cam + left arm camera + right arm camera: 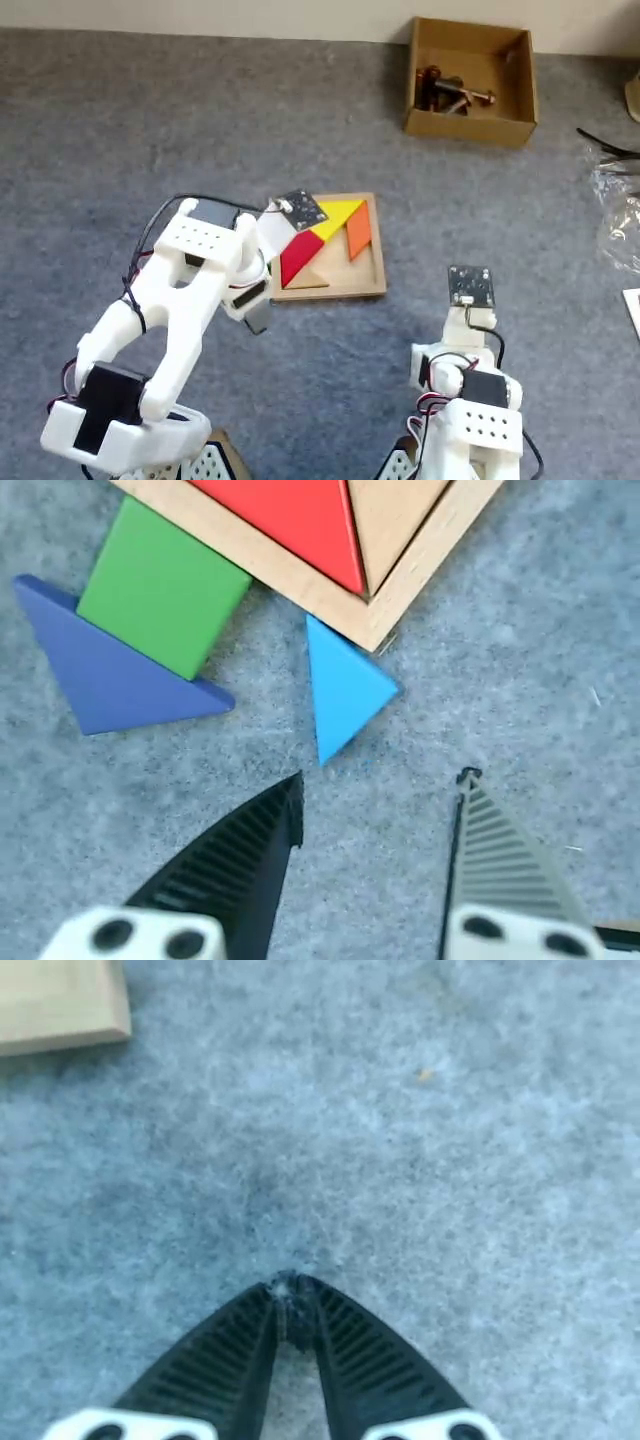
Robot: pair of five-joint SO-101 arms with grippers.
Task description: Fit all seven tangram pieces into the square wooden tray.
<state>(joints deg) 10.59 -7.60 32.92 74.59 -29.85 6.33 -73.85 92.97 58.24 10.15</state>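
Tray position: the square wooden tray (340,292) is sitting near the centre of the high view, on the grey carpet (150,130) that is covering the table. Three coloured pieces are lying inside it: a red triangle (297,262) at its lower left, a yellow triangle (335,215) along its upper side, and an orange piece (358,235) at its right. A wood-coloured area is showing beside the red triangle; whether it is a piece or the tray floor cannot be told.

Three pieces are lying outside the tray on the carpet. A light blue triangle (345,687) is resting just beside one tray corner. A green piece (160,585) is lying against the tray's outer edge and touching a dark blue triangle (105,670).

Left gripper (380,775): it is hovering over bare carpet close to the light blue triangle, with its jaws standing wide apart and holding nothing. Its arm is reaching in from the lower left of the high view to the tray's left edge.

Right gripper (290,1285): it is pointing at bare carpet off a tray corner, with its jaws pressed together and nothing between them. Its arm is standing at the lower right of the high view.

A cardboard box (465,128) is sitting at the upper right.
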